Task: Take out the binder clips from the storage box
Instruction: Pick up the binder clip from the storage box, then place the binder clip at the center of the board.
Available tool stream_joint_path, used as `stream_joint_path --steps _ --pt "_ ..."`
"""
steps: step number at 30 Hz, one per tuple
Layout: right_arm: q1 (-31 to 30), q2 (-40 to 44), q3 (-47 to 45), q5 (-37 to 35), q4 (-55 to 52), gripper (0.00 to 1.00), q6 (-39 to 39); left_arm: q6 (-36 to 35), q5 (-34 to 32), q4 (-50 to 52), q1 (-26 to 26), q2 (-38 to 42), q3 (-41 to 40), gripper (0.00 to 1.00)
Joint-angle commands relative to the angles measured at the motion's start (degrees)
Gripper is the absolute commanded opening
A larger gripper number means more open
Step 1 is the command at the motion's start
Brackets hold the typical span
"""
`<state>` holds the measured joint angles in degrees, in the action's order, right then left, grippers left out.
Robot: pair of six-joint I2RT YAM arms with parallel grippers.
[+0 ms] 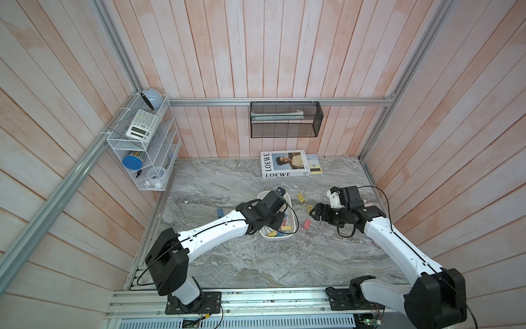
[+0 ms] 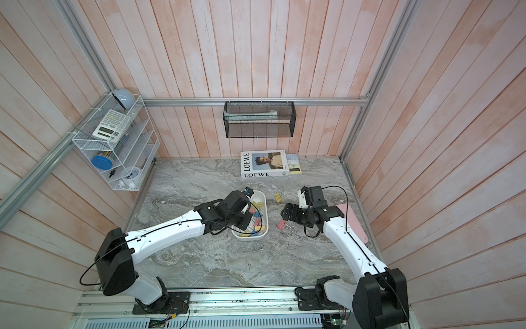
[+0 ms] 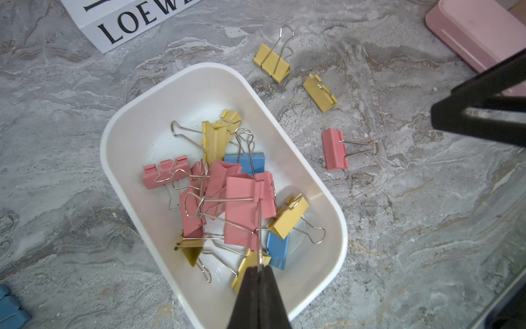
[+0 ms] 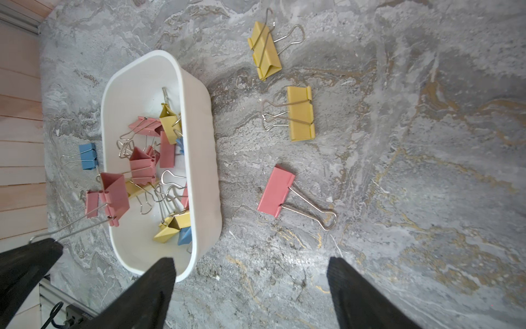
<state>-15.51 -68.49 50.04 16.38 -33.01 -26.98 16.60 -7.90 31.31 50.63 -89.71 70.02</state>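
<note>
Left jaws are clamped tight on the thin wire handle of a pink binder clip (image 3: 242, 210). The black fingertips (image 3: 250, 287) are pinched together with only the wire between them. The clip dangles off that handle, raised above the heap inside the storage box (image 3: 133, 128). Can't tell whether it's snagged on any neighbour.

The box sits roughly mid-bench (image 1: 227, 265), with its long side pointing toward the back edge. It holds a jumble of binder clips (image 3: 216, 171) in pink, yellow and blue, their wire handles all tangled up.

Right jaws are spread wide and hold nothing. Their fingers (image 4: 159, 284) hover over bare marble on the right-edge side of the box. A second pink clip (image 4: 276, 192) lies flat on the bench close by. Two yellow clips (image 4: 264, 51) (image 4: 301, 114) lie a bit further toward the back edge, apart from each other. A blue clip (image 1: 220, 213) lies on the left-edge side of the box, about a box's width from its wall.

Other stuff: a flat pink case (image 2: 355, 219) lies by the right edge, partly under the right arm. A LOEWE book (image 1: 283, 163) rests against the back edge.
</note>
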Motion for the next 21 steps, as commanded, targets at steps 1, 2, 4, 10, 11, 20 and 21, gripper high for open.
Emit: stream_joint_path --steps 1,2,4,10,11,20,21 --pt "-2.2 -1.0 2.7 -0.2 0.3 0.95 0.3 4.0 0.5 -3.0 -2.1 4.0 -3.4 0.00" --pt "-2.9 -1.2 3.2 -0.3 0.3 0.95 0.4 4.8 1.1 -3.9 -2.8 5.3 -4.5 0.00" --pt "-4.4 -1.9 4.3 -0.6 0.3 0.96 0.5 7.5 1.7 -5.9 -4.8 8.5 -7.3 0.00" --pt "-8.2 -4.2 7.4 -1.5 0.5 0.98 1.0 14.5 5.9 -12.6 -11.5 19.3 -16.5 0.00" --pt "-8.6 -4.7 7.8 -1.6 0.5 0.98 1.0 15.4 6.8 -14.0 -12.3 20.5 -17.7 0.00" --pt "-10.4 -6.1 9.3 -2.5 0.4 0.98 1.0 20.7 14.4 -23.0 -13.4 18.8 -20.5 0.00" --pt "-10.4 -5.8 9.3 -2.7 0.1 0.98 1.1 21.9 15.1 -24.8 -13.4 17.8 -20.7 0.00"
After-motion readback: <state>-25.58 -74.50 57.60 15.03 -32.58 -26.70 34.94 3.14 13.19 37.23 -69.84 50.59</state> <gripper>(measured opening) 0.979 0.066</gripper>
